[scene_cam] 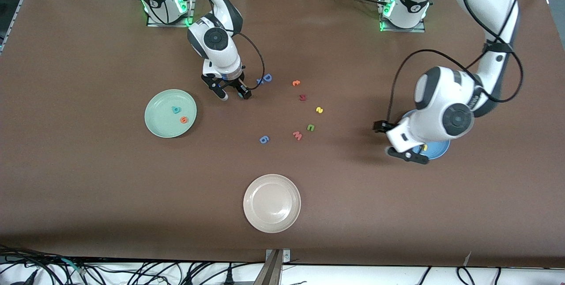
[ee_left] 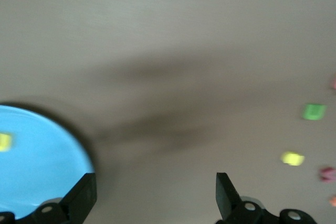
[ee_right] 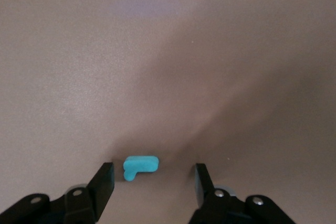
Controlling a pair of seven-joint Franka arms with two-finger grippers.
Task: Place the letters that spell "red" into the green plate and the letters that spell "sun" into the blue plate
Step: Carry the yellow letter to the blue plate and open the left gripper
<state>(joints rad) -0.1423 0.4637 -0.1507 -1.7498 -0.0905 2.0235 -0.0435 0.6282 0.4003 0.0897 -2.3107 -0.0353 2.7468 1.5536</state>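
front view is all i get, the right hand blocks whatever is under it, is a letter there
Observer: Yes. The teal r lies flat on the table between the open fingers of the right hand, touching neither.
Operator: and the left hand, holding anything
Observer: No. The left hand is open and empty, one finger over the rim of the blue plate, the other over bare table.

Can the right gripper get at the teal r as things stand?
Probably yes. The right gripper is low over the table with its open fingers on either side of the teal r, and nothing else lies between them.
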